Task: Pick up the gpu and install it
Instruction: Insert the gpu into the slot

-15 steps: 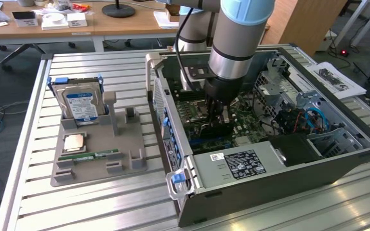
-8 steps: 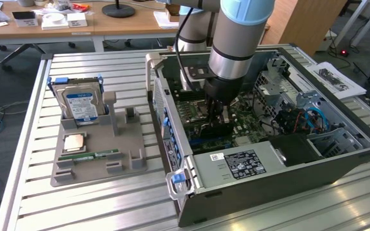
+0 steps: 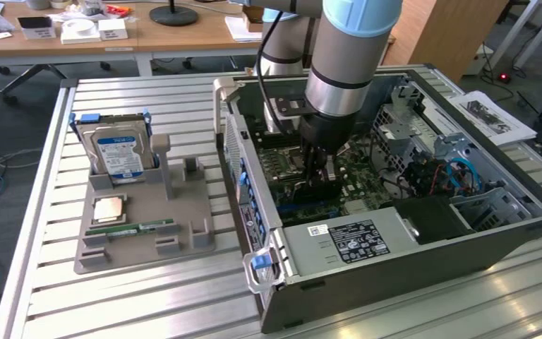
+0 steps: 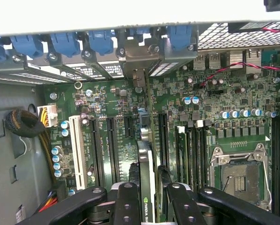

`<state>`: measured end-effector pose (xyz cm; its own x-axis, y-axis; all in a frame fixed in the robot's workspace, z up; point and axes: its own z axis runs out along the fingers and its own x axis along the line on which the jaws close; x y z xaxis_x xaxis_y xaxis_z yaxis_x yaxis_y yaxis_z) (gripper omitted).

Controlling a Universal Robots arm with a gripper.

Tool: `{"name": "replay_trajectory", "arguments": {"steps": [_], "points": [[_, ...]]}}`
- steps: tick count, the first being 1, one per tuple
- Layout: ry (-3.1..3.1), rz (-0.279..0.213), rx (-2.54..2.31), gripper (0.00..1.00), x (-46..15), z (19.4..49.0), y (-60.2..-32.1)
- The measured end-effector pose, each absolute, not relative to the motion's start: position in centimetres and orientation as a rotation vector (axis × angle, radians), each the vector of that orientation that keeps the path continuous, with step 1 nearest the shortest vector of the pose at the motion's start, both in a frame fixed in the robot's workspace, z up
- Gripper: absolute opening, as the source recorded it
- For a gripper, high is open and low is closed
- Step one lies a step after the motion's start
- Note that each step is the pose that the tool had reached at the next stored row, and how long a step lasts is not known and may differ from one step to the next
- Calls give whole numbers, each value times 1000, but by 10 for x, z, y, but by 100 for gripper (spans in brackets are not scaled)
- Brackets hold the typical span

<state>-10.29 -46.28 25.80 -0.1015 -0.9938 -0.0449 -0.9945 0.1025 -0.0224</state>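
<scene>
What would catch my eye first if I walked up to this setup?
The grey-and-blue robot arm plunging into the open black computer case, its gripper clamped on a thin dark graphics card edge-on over the green motherboard. On the exterior view's left, a blue-labelled silver hard drive stands upright in a grey holder.

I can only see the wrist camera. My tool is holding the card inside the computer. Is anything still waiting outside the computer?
Observer: Yes. A hard drive stands upright in a grey holder, on the exterior view's left of the case.
Operator: Anything else in the holder?
Observer: A green RAM stick lies flat on it.
Operator: What is the computer sitting on?
Observer: A slatted metal table. The case lies on its side with the open side up.
</scene>
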Motion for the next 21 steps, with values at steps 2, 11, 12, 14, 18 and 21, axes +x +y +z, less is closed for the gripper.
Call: {"name": "replay_trajectory", "arguments": {"steps": [2,11,12,14,18,21], "points": [[2296,21,-2072,27,-103,258,-463],[2296,21,-2072,27,-103,259,-463],[2296,21,-2073,27,-103,258,-463],[2296,21,-2073,27,-103,258,-464],[2296,22,-2072,27,-103,257,-464],[2295,22,-2072,27,-104,257,-464]]}}
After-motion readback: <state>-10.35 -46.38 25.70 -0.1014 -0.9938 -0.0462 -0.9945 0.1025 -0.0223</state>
